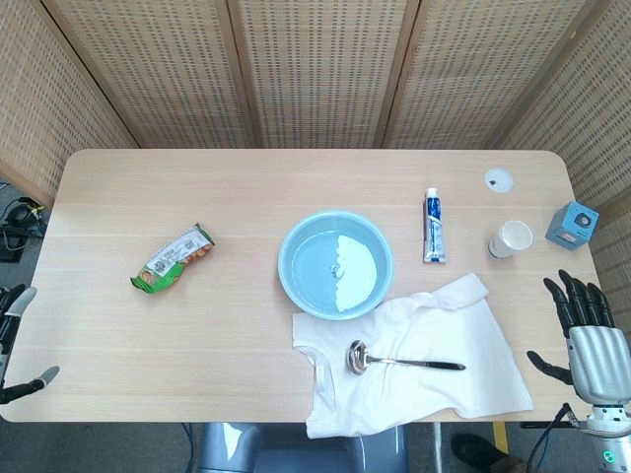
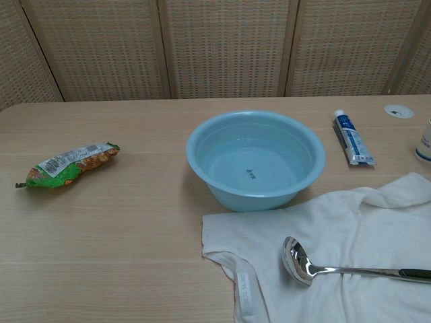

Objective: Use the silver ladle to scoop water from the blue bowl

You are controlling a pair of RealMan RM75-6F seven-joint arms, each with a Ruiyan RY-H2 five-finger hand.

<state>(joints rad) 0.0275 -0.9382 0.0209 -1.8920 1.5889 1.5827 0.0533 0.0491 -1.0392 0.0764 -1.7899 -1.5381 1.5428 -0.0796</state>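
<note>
The silver ladle lies flat on a white T-shirt, its cup toward the left and its handle pointing right. Just behind it stands the blue bowl, holding water. My right hand hovers at the table's right edge, well to the right of the ladle, fingers spread and holding nothing. My left hand shows only at the far left edge of the head view, fingers apart and empty. The chest view shows neither hand.
A green snack packet lies at the left. A toothpaste tube, a paper cup, a small blue box and a white lid sit at the right. Wicker screens stand behind the table.
</note>
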